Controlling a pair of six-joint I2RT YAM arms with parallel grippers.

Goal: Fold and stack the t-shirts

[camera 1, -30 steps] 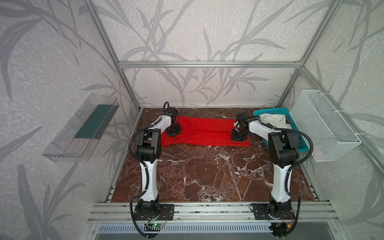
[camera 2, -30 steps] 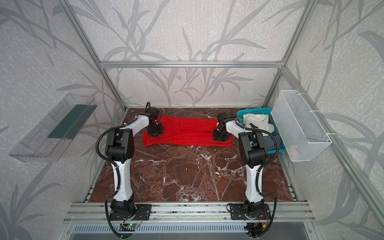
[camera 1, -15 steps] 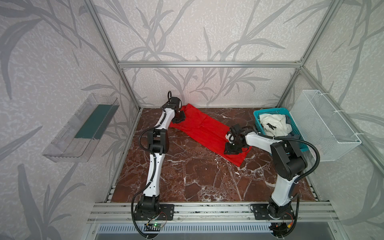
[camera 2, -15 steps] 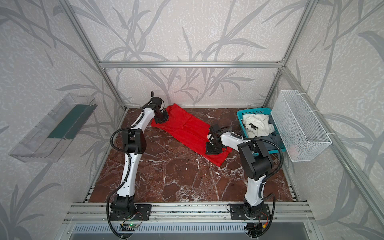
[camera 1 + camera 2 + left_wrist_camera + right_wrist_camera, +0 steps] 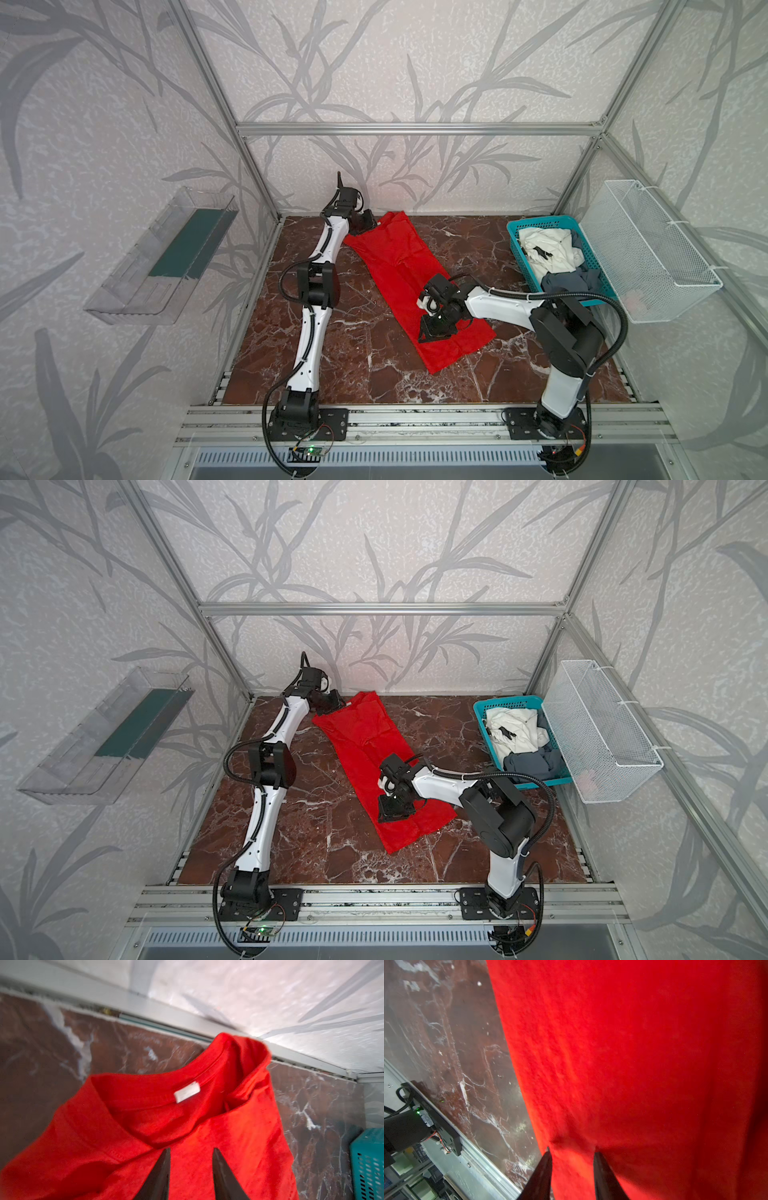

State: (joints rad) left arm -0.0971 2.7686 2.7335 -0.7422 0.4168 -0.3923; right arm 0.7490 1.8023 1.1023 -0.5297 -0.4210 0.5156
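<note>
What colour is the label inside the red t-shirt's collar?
White label on the red t-shirt; clearest in the left wrist view.

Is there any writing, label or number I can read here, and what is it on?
No text is legible.
White neck tag of red t-shirt: blurred, unreadable.
Lettering on black base plate, right wrist view: too small.
Black mark on white t-shirt: no readable words.

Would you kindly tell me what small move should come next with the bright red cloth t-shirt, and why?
Probably the right gripper should lift its pinched edge toward the collar. The bright red cloth t-shirt already lies as a long narrow strip on the brown marble table, collar end by the left gripper.
</note>
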